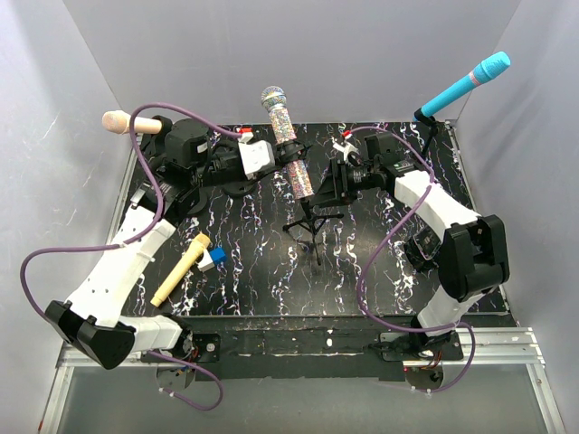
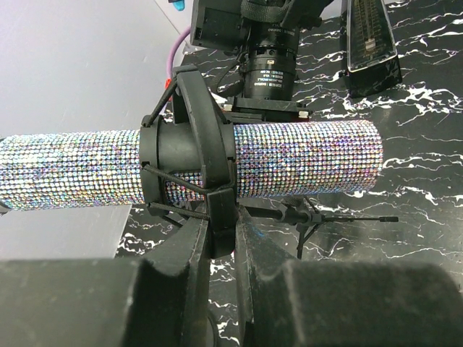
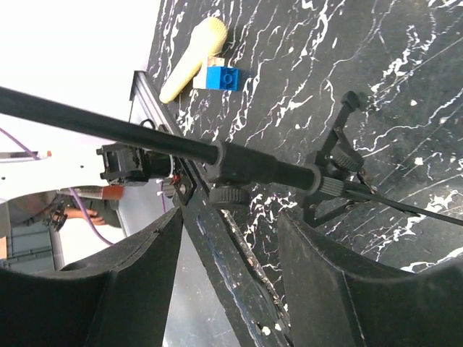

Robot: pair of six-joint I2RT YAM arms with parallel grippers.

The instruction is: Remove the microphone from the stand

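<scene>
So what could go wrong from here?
The right tool straddles the stand with its jaws open, not gripping it, so a pull could tip it. The left tool is shut on the clip, not the mic, so the mic may not come free, or may slide out and drop.

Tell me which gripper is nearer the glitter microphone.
Left. The left gripper is shut on the clip that holds the glitter microphone, right beside its body. The right gripper sits lower, open around the stand pole.
</scene>
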